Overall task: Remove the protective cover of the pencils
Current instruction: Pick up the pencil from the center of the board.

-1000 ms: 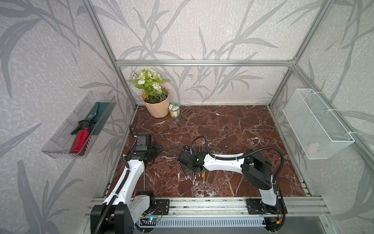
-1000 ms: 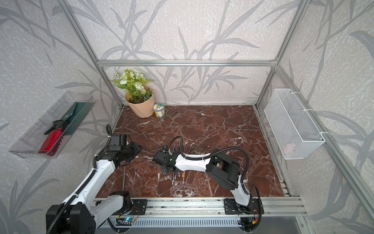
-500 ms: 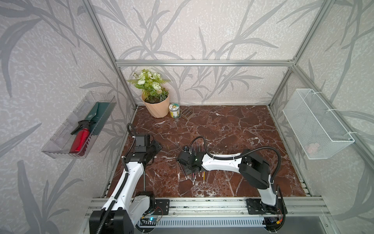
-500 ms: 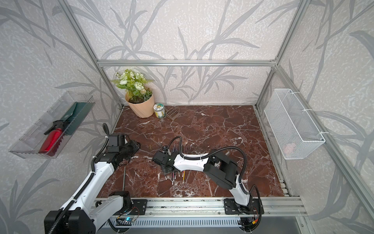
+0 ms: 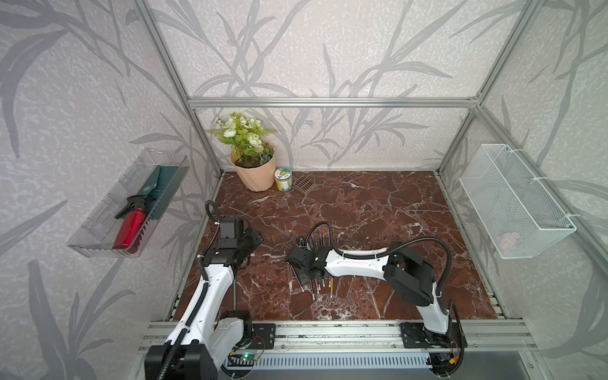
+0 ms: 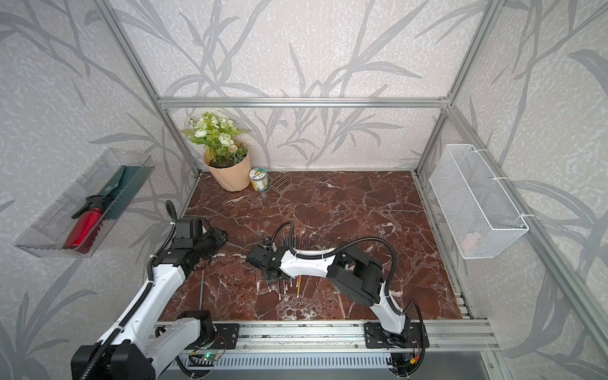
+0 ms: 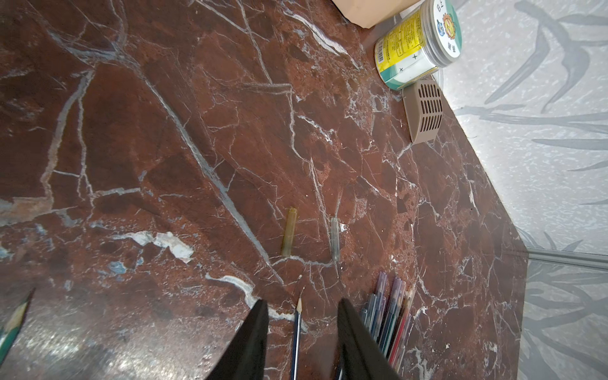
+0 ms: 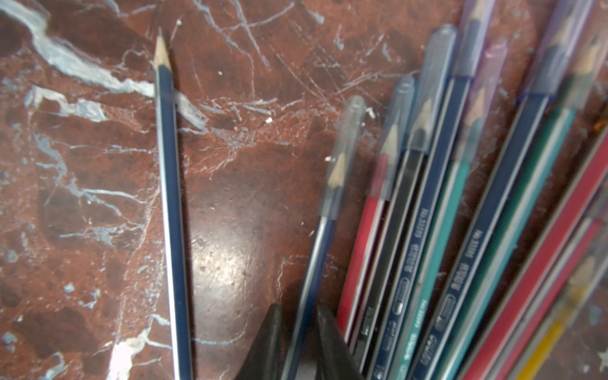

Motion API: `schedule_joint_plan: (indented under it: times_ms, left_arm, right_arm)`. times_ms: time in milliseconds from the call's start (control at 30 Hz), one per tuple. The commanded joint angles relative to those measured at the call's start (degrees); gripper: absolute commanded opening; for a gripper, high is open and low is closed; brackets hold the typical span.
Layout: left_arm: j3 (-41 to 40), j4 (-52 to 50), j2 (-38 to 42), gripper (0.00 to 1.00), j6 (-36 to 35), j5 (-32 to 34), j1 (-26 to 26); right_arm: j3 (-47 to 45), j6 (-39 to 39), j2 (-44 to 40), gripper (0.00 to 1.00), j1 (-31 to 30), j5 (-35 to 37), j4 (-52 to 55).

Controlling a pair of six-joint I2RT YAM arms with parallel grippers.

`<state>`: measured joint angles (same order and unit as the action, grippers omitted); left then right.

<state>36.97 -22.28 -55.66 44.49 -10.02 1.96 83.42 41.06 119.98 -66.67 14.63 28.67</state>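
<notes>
Found a yellowish cap [image 7: 289,232] and a clear cap [image 7: 335,238] off, loose on the marble [image 5: 362,210] near the pencil tips. Counted two bare: a blue one [image 8: 167,197] just beside the fan, a green one [image 7: 13,317] farther off. Saw the other pencils [image 5: 317,286] fanned mid-floor, capped. Noted right gripper [image 8: 297,312] pinched on the shaft of a capped blue pencil [image 8: 329,214] at the fan's edge; left gripper [image 7: 301,302] with fingers apart, empty. Judged most of the job left.
</notes>
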Motion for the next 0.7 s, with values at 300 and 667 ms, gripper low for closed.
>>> schedule_joint_plan:
  times_ms: [300,667]
  left_arm:
    - [-0.85,1.36,-0.11,0.4,-1.33,-1.43,0.58]
    - [-3.13,6.81,1.87,0.48,0.05,-6.51,0.86]
  right_arm:
    - [-3.08,1.37,0.03,0.08,0.32,1.35,-2.95]
    - [-4.58,1.97,-3.67,0.05,0.65,3.28,-5.85]
